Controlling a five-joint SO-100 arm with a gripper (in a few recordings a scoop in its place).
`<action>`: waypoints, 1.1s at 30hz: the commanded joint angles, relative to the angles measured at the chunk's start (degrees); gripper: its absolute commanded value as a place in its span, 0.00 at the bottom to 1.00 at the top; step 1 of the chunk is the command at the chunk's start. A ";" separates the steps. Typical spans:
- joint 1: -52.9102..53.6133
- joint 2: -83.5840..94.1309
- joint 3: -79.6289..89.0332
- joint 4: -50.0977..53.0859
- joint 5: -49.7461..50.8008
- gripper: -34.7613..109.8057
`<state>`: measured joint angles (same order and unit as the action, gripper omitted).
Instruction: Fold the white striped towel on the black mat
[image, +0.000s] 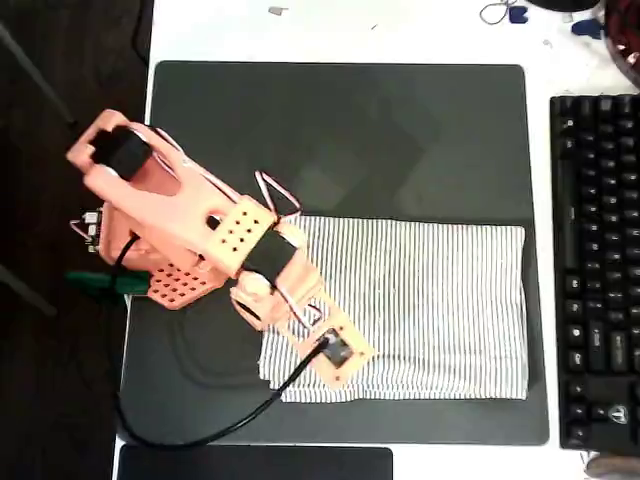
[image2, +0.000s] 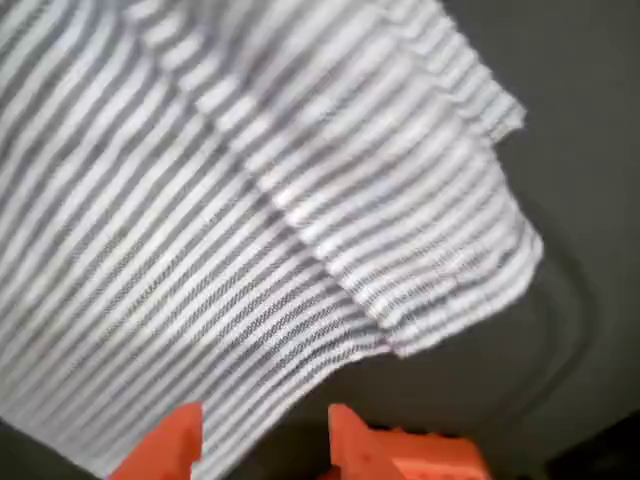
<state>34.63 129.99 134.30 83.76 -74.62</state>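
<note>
The orange two-finger gripper (image2: 262, 440) is hanging with its fingers spread apart above the layered edge of the thin white striped towel (image: 420, 305), pinching nothing. In the overhead view, the orange arm (image: 190, 225) is reaching over the towel's left end. The towel is lying flat on the large matte black mat (image: 340, 130), which is resting on the white bench (image: 400, 30) beside a black keyboard (image: 595, 270).

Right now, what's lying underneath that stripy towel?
The white striped towel lies flat on the black mat, which shows around it. The orange gripper hovers over its left corner. Anything between towel and mat is covered and cannot be seen.
</note>
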 joint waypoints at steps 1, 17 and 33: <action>-0.70 4.31 2.46 -0.35 5.10 0.35; -5.36 1.49 25.22 -27.42 23.12 0.37; -7.56 0.09 17.23 -24.61 25.31 0.24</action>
<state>24.35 128.32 152.67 56.95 -47.46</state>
